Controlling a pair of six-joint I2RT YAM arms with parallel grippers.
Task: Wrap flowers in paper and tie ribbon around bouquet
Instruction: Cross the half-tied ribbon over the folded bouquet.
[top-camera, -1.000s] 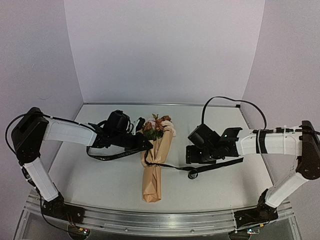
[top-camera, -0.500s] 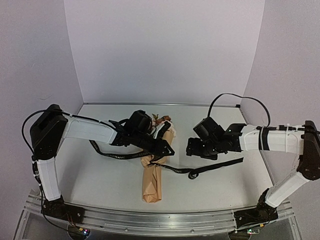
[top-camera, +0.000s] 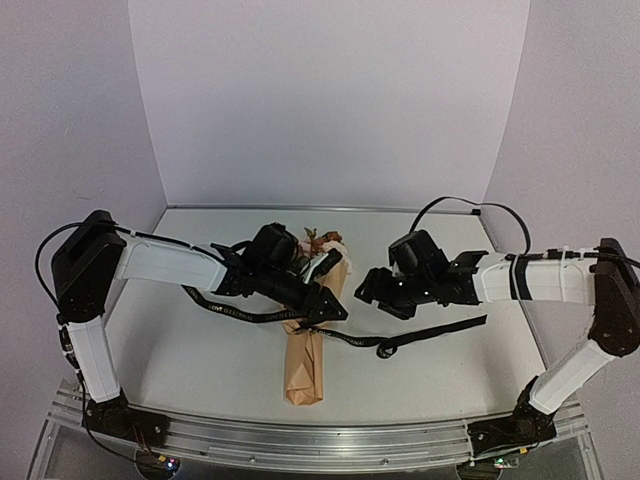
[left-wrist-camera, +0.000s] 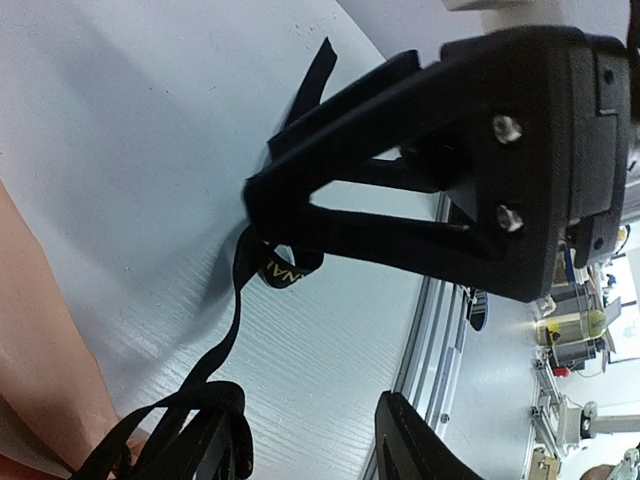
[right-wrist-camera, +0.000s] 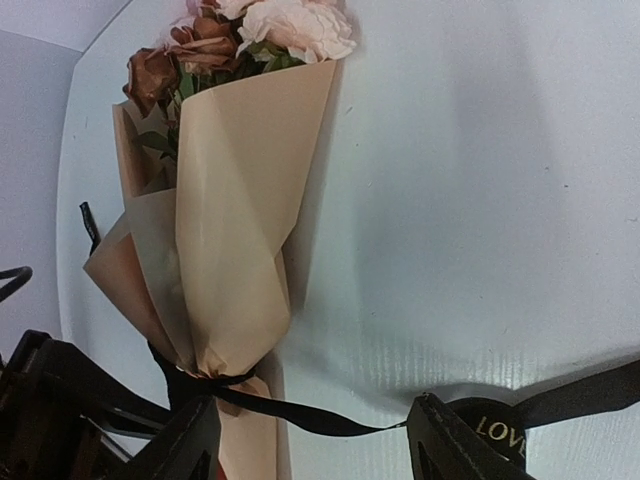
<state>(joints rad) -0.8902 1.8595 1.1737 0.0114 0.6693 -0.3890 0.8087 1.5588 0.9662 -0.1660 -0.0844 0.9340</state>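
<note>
Now that the left gripper has opened up, its two fingers stand apart with the ribbon draped over one of them. A second ago it was pinched almost shut at the left edge of the bouquet. It has slid across and hangs over the thin middle part.

The right gripper has come closer too, from the right side. Its fingers are apart and empty.

The bouquet lies flat in the middle of the table, with the flowers poking out at the far end. The ribbon goes round the narrow part of the paper. Its two ends trail out on the table, one to the left and one to the right.

I think the ribbon is wrapped round but not pulled tight yet. Both grippers may need to pick the ends up again.
</note>
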